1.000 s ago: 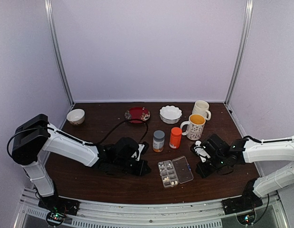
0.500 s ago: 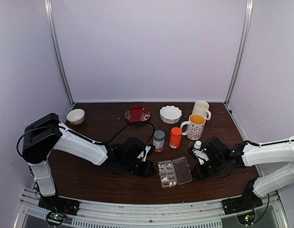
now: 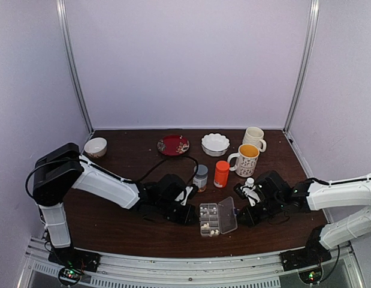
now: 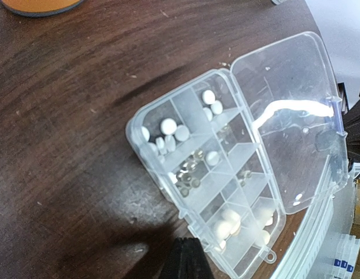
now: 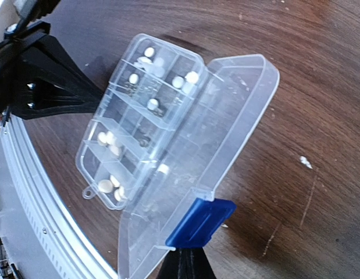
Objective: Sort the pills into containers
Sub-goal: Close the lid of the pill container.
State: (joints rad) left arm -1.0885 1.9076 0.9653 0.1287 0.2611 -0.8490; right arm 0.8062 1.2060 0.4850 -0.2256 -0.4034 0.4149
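Moved: lid [image 5: 226, 116] lay flat a second ago, now tilts up off the table [image 3: 113, 222]; both my arms are closer to the box [image 4: 133, 131].
right gripper [image 5: 184, 266]: jaws together, holding nothing, tip against the blue latch [image 5: 200, 222] on the lid's free edge.
left gripper [image 4: 186, 256]: jaws together, empty, just beside the box's near end; contact, cannot tell.
pills [image 4: 168, 125]: all I see lie in the containers [image 5: 118, 113].
step: shutting the lid, I judge.
how: push the latch slowly in an arc over the hinge; left tip braces the box so it won't skid or spill; press until the latch seats.
count, box: one box, one lid, one latch; containers in two rows, about five each, unsure.
count, pills: a dozen or more, clumps too blurred.
count, rest: grey-cap bottle [image 3: 200, 177], orange bottle [image 3: 221, 173], white bottle [image 3: 250, 182]; two mugs [image 3: 247, 159]; two bowls [image 3: 215, 144]; one red plate [image 3: 173, 144].
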